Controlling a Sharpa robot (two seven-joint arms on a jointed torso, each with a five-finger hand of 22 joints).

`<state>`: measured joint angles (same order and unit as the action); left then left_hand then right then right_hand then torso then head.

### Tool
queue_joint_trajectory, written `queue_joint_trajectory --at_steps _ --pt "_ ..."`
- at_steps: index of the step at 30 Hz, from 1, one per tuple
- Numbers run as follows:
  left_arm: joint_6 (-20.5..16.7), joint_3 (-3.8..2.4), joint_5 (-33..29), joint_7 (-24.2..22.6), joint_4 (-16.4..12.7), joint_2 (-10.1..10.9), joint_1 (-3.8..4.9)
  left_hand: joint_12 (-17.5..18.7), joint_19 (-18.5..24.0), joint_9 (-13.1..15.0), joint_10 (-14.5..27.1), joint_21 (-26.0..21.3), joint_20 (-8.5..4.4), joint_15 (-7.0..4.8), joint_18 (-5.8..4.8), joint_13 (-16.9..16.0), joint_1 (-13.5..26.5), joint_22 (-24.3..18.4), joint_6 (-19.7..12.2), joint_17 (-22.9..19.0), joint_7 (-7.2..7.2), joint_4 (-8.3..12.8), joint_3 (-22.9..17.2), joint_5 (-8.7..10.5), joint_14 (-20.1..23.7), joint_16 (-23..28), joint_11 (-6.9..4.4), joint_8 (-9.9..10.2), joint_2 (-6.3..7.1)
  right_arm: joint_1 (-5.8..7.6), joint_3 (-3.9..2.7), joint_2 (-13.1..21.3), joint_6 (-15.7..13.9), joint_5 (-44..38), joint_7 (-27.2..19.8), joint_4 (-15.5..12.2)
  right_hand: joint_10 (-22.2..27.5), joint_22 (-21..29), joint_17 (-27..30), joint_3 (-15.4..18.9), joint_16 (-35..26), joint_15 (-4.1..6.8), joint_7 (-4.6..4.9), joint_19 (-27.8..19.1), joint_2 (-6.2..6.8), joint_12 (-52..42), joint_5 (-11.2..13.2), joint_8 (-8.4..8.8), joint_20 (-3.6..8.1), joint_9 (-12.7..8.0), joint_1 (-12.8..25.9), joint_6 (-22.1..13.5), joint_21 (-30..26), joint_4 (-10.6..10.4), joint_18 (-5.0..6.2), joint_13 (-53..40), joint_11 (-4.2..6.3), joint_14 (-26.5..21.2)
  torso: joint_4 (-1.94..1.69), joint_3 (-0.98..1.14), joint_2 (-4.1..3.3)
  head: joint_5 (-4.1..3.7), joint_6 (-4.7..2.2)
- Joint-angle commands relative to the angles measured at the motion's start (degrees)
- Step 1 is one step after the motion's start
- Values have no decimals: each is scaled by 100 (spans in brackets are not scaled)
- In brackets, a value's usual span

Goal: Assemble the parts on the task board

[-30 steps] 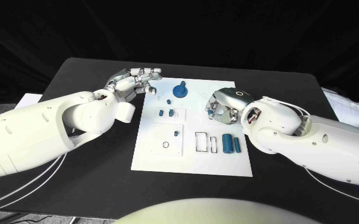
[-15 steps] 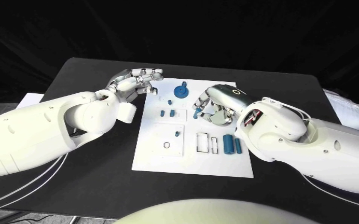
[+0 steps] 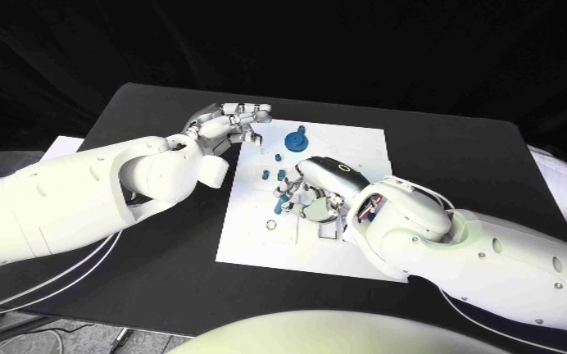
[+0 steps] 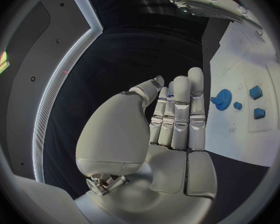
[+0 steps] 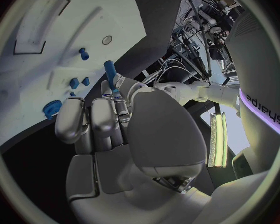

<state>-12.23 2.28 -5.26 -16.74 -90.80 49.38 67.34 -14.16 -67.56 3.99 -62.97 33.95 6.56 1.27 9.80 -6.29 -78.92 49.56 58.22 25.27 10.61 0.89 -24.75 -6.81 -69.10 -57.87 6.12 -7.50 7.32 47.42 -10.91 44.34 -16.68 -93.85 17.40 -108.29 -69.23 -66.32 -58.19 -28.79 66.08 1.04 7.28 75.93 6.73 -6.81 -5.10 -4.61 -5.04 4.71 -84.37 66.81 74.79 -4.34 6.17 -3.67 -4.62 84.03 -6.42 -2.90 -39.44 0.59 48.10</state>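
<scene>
Glossy white bulbous arms; silver segmented left hand point(image 3: 227, 125), right hand point(image 3: 310, 185); white cables alongside.

Right hand point(image 3: 310, 188) with a blue peg point(image 3: 281, 201) over the task board point(image 3: 360, 145)

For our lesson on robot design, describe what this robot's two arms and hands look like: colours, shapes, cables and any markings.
Both arms are bulky, rounded and glossy white: the left arm and the right arm. Thin white cables loop beside them. The left hand and right hand are silver metal with segmented fingers and smooth pale palm shells. The right hand's back carries a small yellowish ring, and its wrist a reddish patch.
</scene>
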Motion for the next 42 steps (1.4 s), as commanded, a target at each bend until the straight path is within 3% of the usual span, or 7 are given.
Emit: queue_joint_trajectory --at_steps 1,5,13,24,35,42 --pt "84 -5 19 -67 -4 -22 -2 -7 12 -4 42 -38 31 -4 60 -9 6 -7 -40 -5 3 -19 26 -19 31 -38 12 -24 -65 -39 53 -102 148 30 -193 121 -116 -8 -9 -20 41 -4 43 30 8 23 -40 27 4 5 25 -8 31 20 -85 -7 85 141 8 5 -3 65 21" --pt "94 -5 19 -67 -2 -42 -2 -7 12 -4 42 -38 31 -4 60 -9 6 -7 -40 -5 3 -19 26 -19 31 -38 12 -24 -65 -166 112 -210 142 -18 -235 228 -119 -8 -13 -26 46 -4 43 29 4 26 -47 27 3 6 26 -6 32 26 -85 -8 85 141 -6 8 -7 104 36" --pt "106 -5 19 -67 4 -63 -2 -7 12 -4 42 -38 31 -4 60 -9 6 -7 -40 -5 3 -19 26 -19 31 -38 12 -24 -65 -281 137 -324 138 -85 -255 361 -123 -8 -14 -34 48 -5 45 27 0 31 -60 27 2 6 29 -4 32 37 -84 -9 84 141 5 10 -3 153 61" --pt "117 -6 19 -62 13 -73 -2 -16 12 -3 44 -41 31 -4 61 -11 3 -9 -39 -7 0 -18 27 -19 32 -40 10 -30 -72 -307 140 -391 109 -198 -212 469 -126 -12 -15 -38 50 -6 46 29 -2 33 -66 27 1 7 31 -2 36 44 -85 -10 84 141 10 11 -6 172 81" --pt "126 -6 19 -54 19 -71 -2 -16 12 -3 44 -41 31 -4 61 -11 3 -9 -39 -7 0 -18 27 -19 32 -40 10 -30 -72 -317 139 -422 -221 -510 -55 478 -165 -30 -31 -61 73 -5 44 33 9 48 -151 19 -1 13 63 25 52 103 -86 -15 87 140 7 10 -2 169 103" --pt "139 -6 19 -46 20 -66 -2 -16 12 -3 44 -41 31 -4 61 -11 3 -9 -39 -7 0 -18 27 -19 32 -40 10 -30 -72 -318 137 -414 -183 -562 -8 463 -171 -36 -37 -58 79 -5 45 35 15 51 -156 18 -2 14 78 29 57 108 -87 -16 86 140 7 10 -1 170 118"
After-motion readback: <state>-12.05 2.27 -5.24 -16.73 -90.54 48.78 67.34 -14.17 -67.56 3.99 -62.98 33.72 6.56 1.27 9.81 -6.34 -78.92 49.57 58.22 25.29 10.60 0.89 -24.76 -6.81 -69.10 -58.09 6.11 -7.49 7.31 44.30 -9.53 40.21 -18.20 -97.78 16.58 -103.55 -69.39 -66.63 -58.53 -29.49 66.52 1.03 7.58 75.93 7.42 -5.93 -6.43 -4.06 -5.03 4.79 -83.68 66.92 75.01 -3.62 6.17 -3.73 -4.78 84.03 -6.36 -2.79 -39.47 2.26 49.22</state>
